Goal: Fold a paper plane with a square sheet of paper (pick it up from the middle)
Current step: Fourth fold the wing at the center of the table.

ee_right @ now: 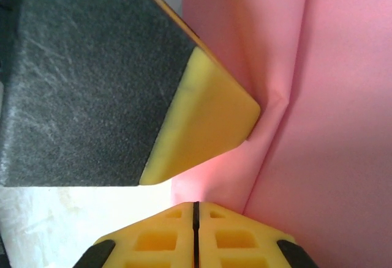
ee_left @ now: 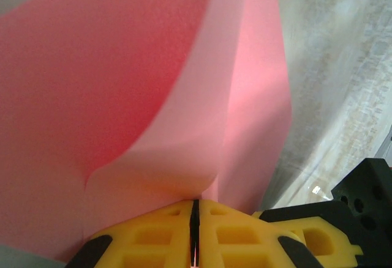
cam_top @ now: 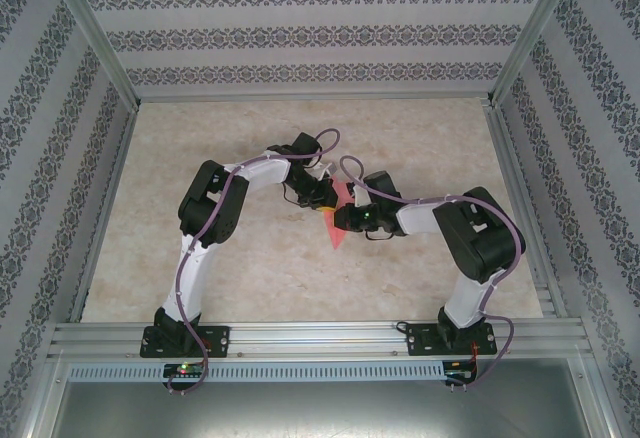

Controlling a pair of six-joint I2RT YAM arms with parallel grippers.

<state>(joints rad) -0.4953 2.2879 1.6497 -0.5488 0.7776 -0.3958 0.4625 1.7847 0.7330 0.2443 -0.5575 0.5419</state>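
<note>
Nearest lens: clamped fully shut on the pink sheet of paper (ee_left: 122, 96) with left pincer (ee_left: 194, 205) and right pincer (ee_right: 195, 207), tips close together. Held folded over middle of counter (cam_top: 250, 268), probably pinning the crease.

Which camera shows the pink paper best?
The left wrist view: the pink paper is close up, with its layers and a curled flap plain to see. The top external view shows it as a small, distant pink wedge; the right wrist view shows a creased stretch.
</note>
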